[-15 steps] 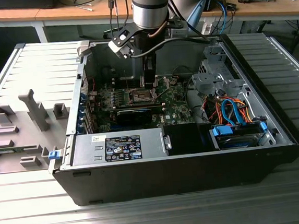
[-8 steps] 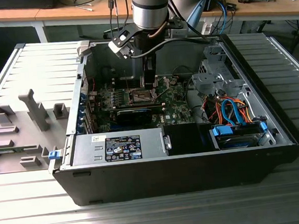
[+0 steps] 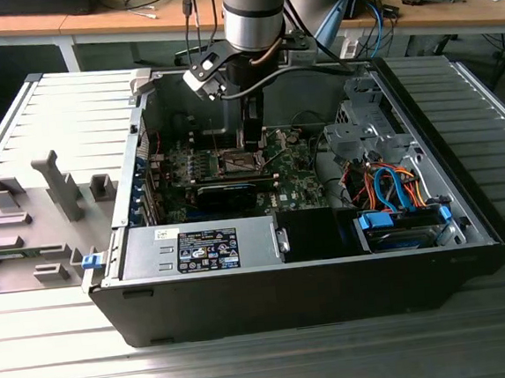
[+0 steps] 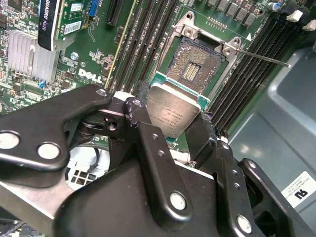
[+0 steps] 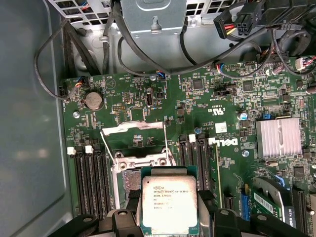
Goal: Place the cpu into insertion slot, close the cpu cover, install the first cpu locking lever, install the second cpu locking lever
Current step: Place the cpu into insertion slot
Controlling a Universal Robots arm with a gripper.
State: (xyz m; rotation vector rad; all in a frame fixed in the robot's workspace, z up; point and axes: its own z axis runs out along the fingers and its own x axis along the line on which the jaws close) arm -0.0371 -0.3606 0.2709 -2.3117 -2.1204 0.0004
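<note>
My gripper (image 4: 174,107) is shut on the cpu (image 4: 173,112), a flat square chip with a silvery top and a green edge, held by two opposite sides between the black fingers (image 4: 140,106). The first wrist view shows the cpu (image 5: 169,203) hanging just above the insertion slot (image 5: 127,178) and covering part of it. The insertion slot (image 4: 196,65) lies bare, dark centre showing. The cpu cover (image 5: 133,127) stands swung up at the slot's far side. Two thin lever rods (image 5: 106,144) stick out unlatched. In the exterior view the gripper (image 3: 248,141) hangs inside the computer case over the slot (image 3: 235,162).
Rows of black memory slots (image 5: 89,177) flank the socket on both sides. A finned heatsink (image 5: 278,138) and a black card (image 3: 226,191) sit nearby. Loose cables (image 5: 148,54) hang along the case wall. A grey fixture plate (image 3: 34,217) lies at the exterior view's left.
</note>
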